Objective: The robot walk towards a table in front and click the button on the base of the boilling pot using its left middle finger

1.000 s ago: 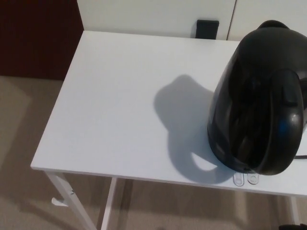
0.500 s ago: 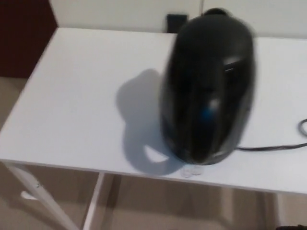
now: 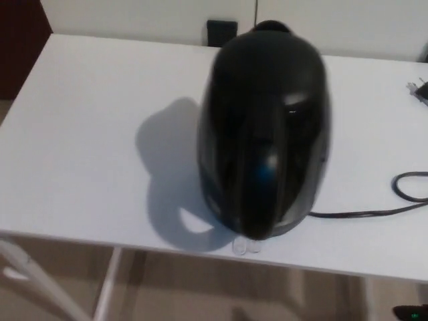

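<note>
A black boiling pot (image 3: 264, 130) stands on the white table (image 3: 87, 134), a little right of centre and close to the near edge. Its bulging body hides most of the base — only two small clear buttons (image 3: 245, 247) poke out at its near foot, blurred. A black cord (image 3: 374, 210) trails right and loops, cut off by the frame. Far behind, a small dark box (image 3: 221, 31) sits against the wall. Only the tip of the right robot hand shows, at the bottom right corner, so their state cannot be told.

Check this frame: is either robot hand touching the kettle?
No. Only the tip of the right hand is in view, well away from it; the black kettle stands alone on the white table.
</note>
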Available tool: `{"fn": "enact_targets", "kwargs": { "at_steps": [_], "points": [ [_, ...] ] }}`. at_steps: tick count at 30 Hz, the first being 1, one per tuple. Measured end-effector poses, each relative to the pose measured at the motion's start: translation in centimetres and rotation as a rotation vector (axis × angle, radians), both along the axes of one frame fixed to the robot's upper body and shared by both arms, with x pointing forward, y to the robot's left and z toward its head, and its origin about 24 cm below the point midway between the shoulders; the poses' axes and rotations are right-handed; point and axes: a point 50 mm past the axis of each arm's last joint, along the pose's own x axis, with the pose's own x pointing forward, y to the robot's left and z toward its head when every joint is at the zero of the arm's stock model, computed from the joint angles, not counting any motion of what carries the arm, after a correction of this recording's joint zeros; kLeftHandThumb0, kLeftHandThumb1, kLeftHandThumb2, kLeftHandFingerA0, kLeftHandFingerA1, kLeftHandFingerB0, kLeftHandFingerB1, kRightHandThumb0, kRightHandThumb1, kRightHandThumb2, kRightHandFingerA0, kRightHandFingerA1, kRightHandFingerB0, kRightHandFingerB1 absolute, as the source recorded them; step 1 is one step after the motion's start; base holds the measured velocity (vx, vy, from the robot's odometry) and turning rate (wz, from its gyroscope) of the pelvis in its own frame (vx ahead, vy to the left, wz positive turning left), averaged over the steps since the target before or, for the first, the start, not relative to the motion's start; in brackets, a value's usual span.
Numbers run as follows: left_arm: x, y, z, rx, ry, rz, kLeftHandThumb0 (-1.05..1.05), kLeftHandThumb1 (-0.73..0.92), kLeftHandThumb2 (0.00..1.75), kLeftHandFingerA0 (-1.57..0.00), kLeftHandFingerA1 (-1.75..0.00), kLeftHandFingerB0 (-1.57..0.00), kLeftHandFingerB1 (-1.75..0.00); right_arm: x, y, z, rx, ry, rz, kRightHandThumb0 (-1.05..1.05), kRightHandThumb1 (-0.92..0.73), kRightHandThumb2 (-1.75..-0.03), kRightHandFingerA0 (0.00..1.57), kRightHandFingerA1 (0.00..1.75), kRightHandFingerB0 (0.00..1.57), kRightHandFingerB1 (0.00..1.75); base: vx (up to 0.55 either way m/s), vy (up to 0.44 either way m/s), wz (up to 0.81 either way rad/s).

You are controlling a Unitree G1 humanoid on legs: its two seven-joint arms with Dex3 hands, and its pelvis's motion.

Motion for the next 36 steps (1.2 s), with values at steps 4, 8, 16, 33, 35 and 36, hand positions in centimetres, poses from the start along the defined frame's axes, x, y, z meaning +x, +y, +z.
{"fn": "enact_targets", "kwargs": {
  "at_steps": [4, 8, 16, 33, 35, 36],
  "points": [
    [0.0, 0.1, 0.0, 0.014, 0.005, -0.009, -0.25, 0.39, 0.58, -0.6, -0.51, -0.44, -0.43, -0.1, 0.3, -0.2, 0.008, 0.008, 0.008, -0.26, -0.59, -0.57, 0.58, 0.44, 0.37, 0.36, -0.01, 0.0, 0.06],
    [-0.1, -0.1, 0.0, 0.017, 0.007, -0.019, -0.31, 0.36, 0.59, -0.51, -0.51, -0.4, -0.43, 0.2, 0.3, -0.1, 0.003, 0.002, 0.013, -0.25, -0.59, -0.58, 0.59, 0.44, 0.37, 0.36, 0.0, -0.012, 0.02],
    [-0.1, -3.3, 1.8, 0.051, -0.105, -0.256, -0.44, 0.35, 0.64, -0.49, -0.48, -0.39, -0.43, 0.7, 0.3, 0.0, -0.003, 0.001, 0.017, -0.25, -0.58, -0.57, 0.58, 0.44, 0.36, 0.36, 0.01, -0.026, 0.01],
    [0.1, -11.5, 11.0, 0.133, -0.595, -0.79, -0.84, 0.8, 0.65, -0.35, -0.32, -0.33, -0.32, 1.4, 0.5, 0.2, -0.005, -0.014, 0.032, -0.26, -0.58, -0.57, 0.6, 0.44, 0.37, 0.36, 0.0, 0.0, 0.0],
    [0.4, -12.5, 12.3, 0.142, -0.669, -0.846, -0.84, 0.8, 0.65, -0.35, -0.32, -0.33, -0.32, 1.5, 0.5, 0.2, -0.005, -0.015, 0.032, -0.26, -0.58, -0.57, 0.6, 0.44, 0.37, 0.36, 0.0, 0.0, 0.0],
    [0.4, -13.1, 13.2, 0.148, -0.717, -0.886, -0.84, 0.8, 0.65, -0.35, -0.32, -0.33, -0.32, 1.5, 0.5, 0.3, -0.005, -0.016, 0.032, -0.26, -0.58, -0.57, 0.6, 0.44, 0.37, 0.36, 0.0, 0.0, 0.0]
  ]
}}
